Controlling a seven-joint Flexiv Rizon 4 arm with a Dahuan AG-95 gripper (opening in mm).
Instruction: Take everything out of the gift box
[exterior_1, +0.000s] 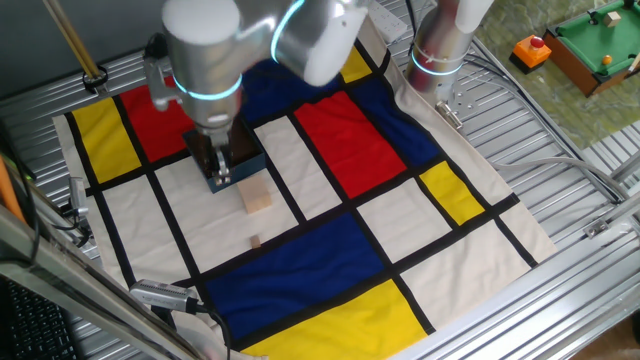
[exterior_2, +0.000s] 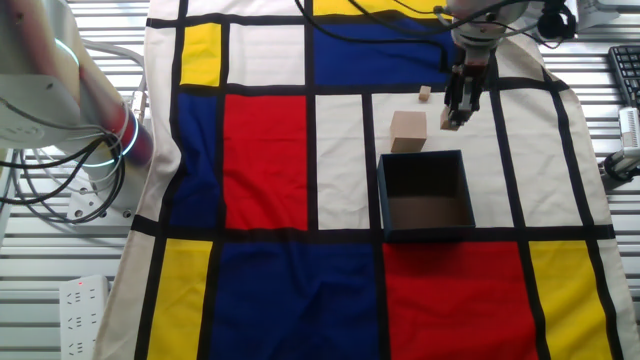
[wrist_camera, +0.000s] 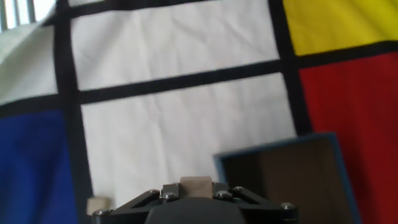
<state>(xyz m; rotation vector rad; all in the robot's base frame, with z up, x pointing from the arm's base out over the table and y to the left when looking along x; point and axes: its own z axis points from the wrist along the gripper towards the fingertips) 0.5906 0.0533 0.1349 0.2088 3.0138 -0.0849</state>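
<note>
Gripper (exterior_2: 456, 117) hangs over a white panel of the colour-block cloth (exterior_2: 270, 150), just off the far right corner of the gift box (exterior_2: 425, 195) in the other fixed view. Fingers narrow, closed on a small wooden block (exterior_2: 449, 122); the hand view shows the same block (wrist_camera: 195, 185) wedged between the fingers at the bottom edge of frame.

Gift box sits upright on the cloth, blue-grey walls, dark brown floor; no block visible inside it in the other fixed view. In the hand view one corner of the box (wrist_camera: 283, 180) lies right of the gripper.

Pale beige cube (exterior_2: 408, 131) rests on the white panel, just beyond the box's far wall, close but apart from it. Smaller tan block (exterior_2: 425, 94) lies farther off on the same panel, well clear of the box. In one fixed view the cube (exterior_1: 257, 196) sits just near of the gripper (exterior_1: 220, 176) and the small block (exterior_1: 255, 241) nearer again.

Green-topped toy table (exterior_1: 597, 45) and an orange item with a red button (exterior_1: 532, 52) stand off the cloth at far right
</note>
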